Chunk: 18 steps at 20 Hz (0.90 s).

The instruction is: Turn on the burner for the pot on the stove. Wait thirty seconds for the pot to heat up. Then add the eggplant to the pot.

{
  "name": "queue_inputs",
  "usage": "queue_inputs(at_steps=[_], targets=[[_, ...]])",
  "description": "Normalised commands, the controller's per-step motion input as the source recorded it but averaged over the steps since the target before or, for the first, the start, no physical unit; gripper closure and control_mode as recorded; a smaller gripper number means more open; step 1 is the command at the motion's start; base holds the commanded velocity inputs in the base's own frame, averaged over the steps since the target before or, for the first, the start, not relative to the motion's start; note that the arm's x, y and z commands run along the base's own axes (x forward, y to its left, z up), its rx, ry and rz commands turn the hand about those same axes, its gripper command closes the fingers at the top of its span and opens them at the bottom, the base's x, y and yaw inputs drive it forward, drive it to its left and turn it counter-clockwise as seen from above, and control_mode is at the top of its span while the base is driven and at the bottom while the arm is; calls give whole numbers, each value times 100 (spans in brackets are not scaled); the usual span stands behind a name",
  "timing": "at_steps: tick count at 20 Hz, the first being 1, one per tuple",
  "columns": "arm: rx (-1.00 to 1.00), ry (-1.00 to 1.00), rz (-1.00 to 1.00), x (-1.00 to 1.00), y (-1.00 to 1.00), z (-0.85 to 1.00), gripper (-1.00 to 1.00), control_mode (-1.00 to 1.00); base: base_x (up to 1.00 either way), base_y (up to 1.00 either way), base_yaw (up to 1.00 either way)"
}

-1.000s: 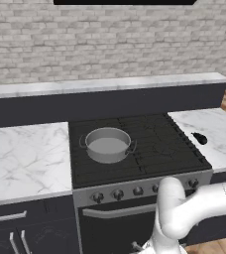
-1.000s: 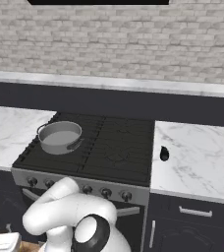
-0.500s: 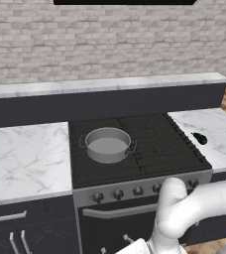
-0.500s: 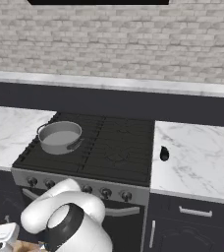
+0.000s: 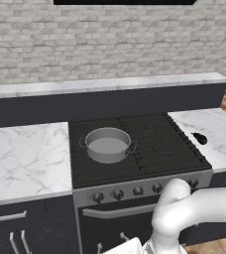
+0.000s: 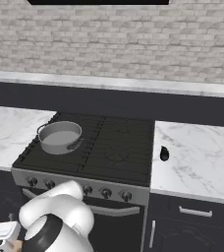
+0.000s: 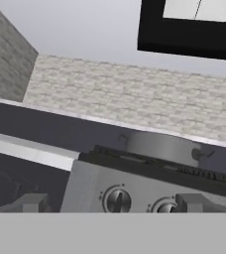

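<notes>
**Ana:** Marble worktop (image 5: pixel 26 158) sat on the left, and right of it the stove (image 5: pixel 135 149) had the pot (image 5: pixel 107 144) on its front-left ring, no lid on it.

**Ben:** And the hand (image 7: pixel 112 208) was down low in front of the stove's grey strip, fingers spread wide with nothing between them. Two knobs (image 7: pixel 116 200) showed just past the fingertips (image 7: pixel 33 202) in the hand view.

**Ana:** So the step, as I judged it, was the burner (image 6: pixel 60 147) under the pot. Picking the right knob mattered most; they all looked alike, and I couldn't tell which served that ring. The one on the left seemed likeliest.

**Ben:** I'd have centred the fingers on one knob, squared up, then closed and twisted.

**Ana:** Room looked fair. The oven handle (image 5: pixel 120 212) ran just under the knobs, and the strip's lip jutted forward, so a low approach risked a bump.

**Ben:** Further right, the eggplant (image 6: pixel 164 154) lay on the right-hand counter (image 6: pixel 197 157), just beside the stove's edge, well apart from the pot.

**Ana:** Open grates between them, with the back ledge (image 6: pixel 109 83) behind.
</notes>
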Motion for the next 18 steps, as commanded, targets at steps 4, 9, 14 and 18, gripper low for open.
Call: queue_inputs(at_steps=[4, 9, 14, 18], targets=[[10, -1, 0, 45, 1, -17, -100, -100, 0, 0, 0], [14, 0, 0, 52, 0, -16, -100, -100, 0, 0, 0], [16, 0, 0, 60, -1, -13, -100, -100, 0, 0, 0], [19, 0, 0, 73, -17, -13, -100, -100, 0, 0, 0]])
